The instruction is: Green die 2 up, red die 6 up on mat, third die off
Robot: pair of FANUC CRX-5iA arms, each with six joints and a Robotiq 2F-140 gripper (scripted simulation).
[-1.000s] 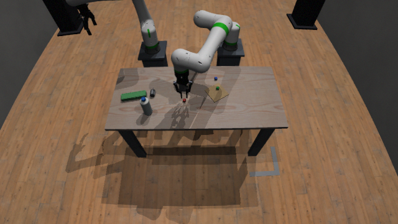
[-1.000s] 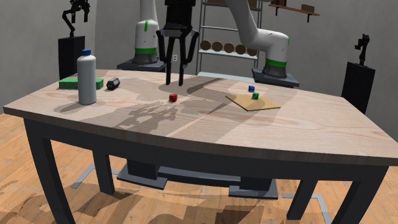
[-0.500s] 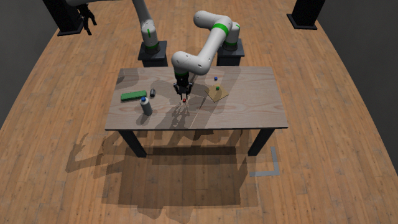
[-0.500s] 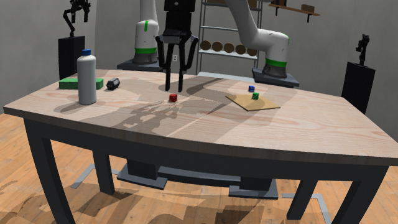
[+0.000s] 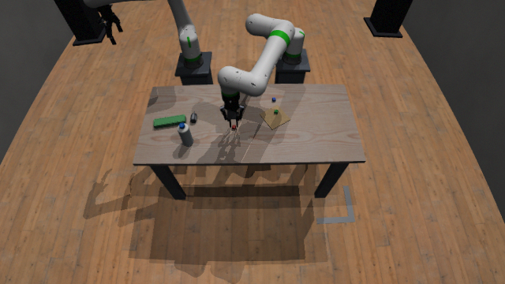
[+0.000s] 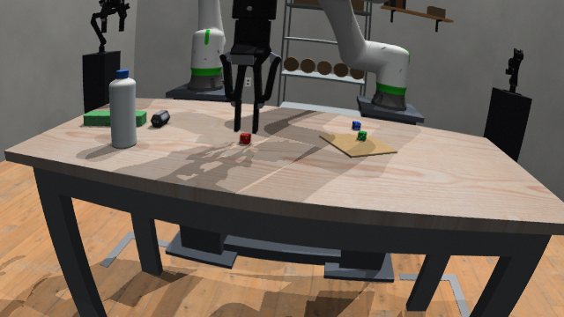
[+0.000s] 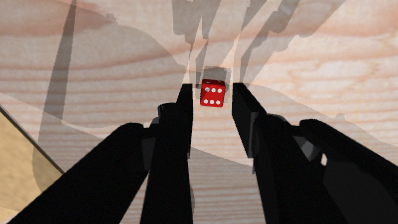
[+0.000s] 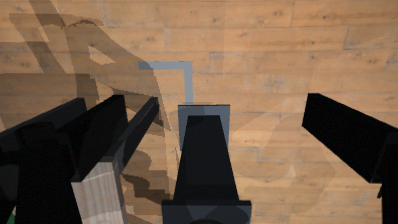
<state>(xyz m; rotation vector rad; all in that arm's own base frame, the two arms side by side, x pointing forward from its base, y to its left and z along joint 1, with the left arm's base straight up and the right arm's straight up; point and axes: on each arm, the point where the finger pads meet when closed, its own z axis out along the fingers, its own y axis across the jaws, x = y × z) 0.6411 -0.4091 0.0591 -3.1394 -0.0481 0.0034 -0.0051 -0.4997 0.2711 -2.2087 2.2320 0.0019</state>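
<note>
Exterior view has the left claw [image 5: 233, 123] [image 6: 246, 131] [image 7: 212, 99] hovering empty, fingers narrowly parted, above the red die [image 5: 233, 127] [image 6: 245, 138] [image 7: 212, 93], apparently lining up to straddle it for gripping.

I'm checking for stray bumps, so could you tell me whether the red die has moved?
No, the red die sits at the same spot relative to the bottle.
</note>
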